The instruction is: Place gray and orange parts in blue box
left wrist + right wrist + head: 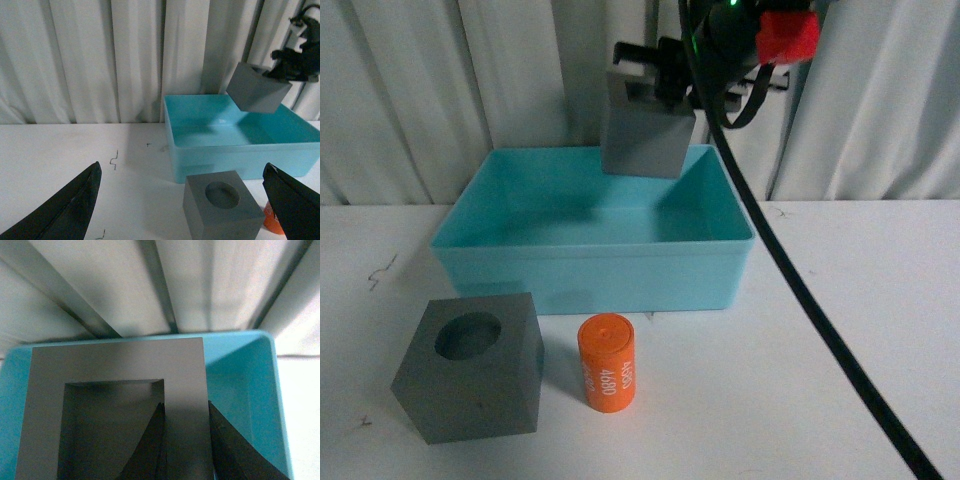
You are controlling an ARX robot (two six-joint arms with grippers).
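Both right jaws pinch the gray cube (645, 140) above the blue box (590, 275).

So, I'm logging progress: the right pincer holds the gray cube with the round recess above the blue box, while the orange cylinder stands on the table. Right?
Not quite: the cube in the right pincer has a square recess, as the right wrist view shows. The round-recess cube sits on the table by the orange cylinder. The rest is right.
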